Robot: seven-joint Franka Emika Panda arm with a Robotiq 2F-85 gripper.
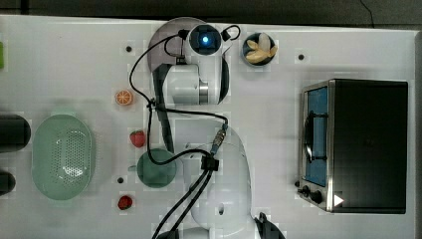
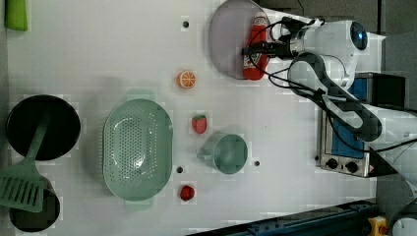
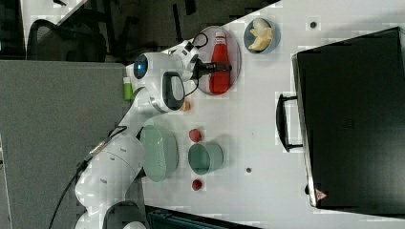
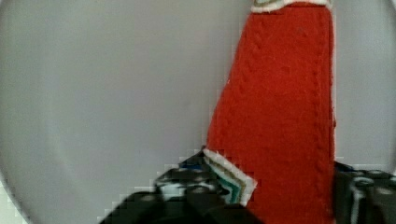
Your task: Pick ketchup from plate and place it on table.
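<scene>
Ketchup [image 2: 254, 49]: slim red bottle with a ribbed, knit-like surface and a label (white cap end toward the left view's top), lying flat on the plate.
Plate [image 2: 226, 39]: smooth, round, pale lilac-grey, near the table's [image 2: 98, 49] far edge.
Pincer [image 2: 260, 48]: dark fingers straddle the bottle's middle, one each side, touching it.
Room: bare white table toward the orange slice [image 2: 186, 79].

The red ketchup [image 2: 255, 47] bottle with a white cap is lying flat on the round grey plate [image 2: 226, 39]. The plate is sitting on the white table [image 2: 98, 49].
</scene>
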